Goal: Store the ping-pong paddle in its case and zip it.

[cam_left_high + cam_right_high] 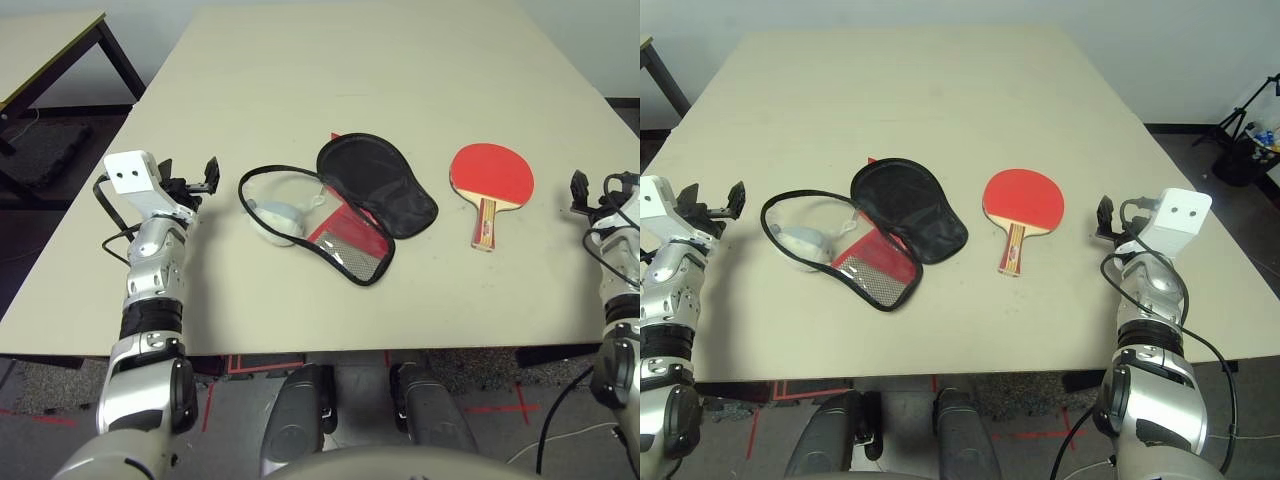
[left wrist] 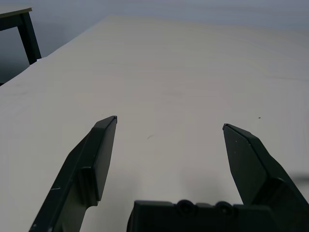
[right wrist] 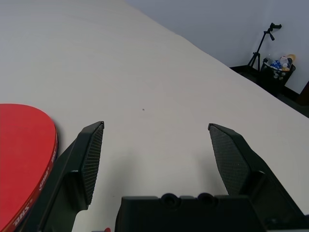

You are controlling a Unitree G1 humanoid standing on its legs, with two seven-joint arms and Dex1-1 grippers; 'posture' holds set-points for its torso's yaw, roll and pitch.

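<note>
Left and right eye views: The case (image 1: 352, 238) lies open on the table (image 1: 330, 60), left of centre, its black lining (image 1: 375, 180) turned up to the right and its clear panel to the left, with a white rounded thing (image 1: 278, 222) at that panel. The paddle (image 1: 492, 180) lies to its right, apart from it, red face up, handle towards the near edge. The left gripper (image 1: 189, 172) is left of the case; the right gripper (image 1: 1128, 212), right of the paddle.

Left wrist view: The fingers stand wide apart, with nothing between them.

Right wrist view: The fingers are likewise apart and empty.
</note>
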